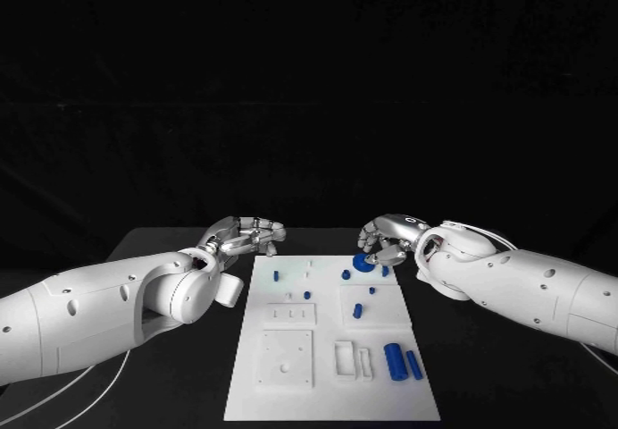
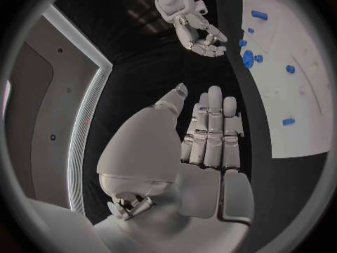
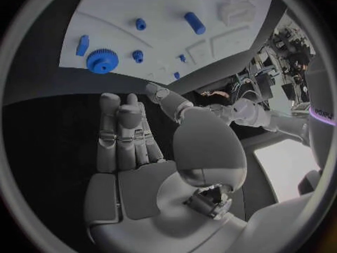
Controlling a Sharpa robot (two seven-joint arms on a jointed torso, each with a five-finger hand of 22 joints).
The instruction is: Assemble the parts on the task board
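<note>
Both hands, left hand and right hand, released, fingers apart; blue gear on task board likely light, rigid, slick: best pinched across toothed rim.

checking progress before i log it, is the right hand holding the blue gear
No. In the right wrist view the right hand has bent, empty fingers, and the blue gear lies apart from them on the task board.

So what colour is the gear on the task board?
Blue; the gear shows best in the right wrist view, on the white task board.
</note>
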